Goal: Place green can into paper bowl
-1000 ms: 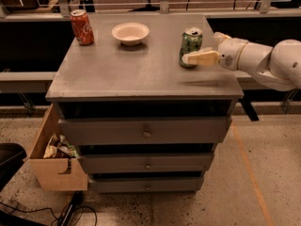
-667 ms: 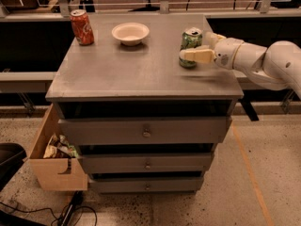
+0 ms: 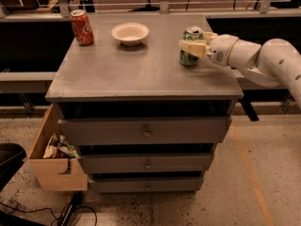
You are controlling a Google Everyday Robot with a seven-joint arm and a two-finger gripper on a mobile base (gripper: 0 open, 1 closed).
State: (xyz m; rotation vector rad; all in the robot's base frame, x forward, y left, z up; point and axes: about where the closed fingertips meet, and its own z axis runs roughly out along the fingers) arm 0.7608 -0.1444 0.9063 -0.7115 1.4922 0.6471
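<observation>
Nearest me, I am seeing a cardboard box [image 3: 51, 168] by the desk's [image 3: 131, 74] drawers, its crumpled contents hard to make out. The arm [image 3: 277, 60] is reaching in level from the right, its upper part cut off at the frame edge. The end effector [image 3: 194, 40] is covering the green can's [image 3: 188, 58] middle; I cannot tell whether it is clamping. The can is standing upright at the desk's right, well apart from the paper bowl [image 3: 130, 33] and red can [image 3: 82, 27] farther back.
</observation>
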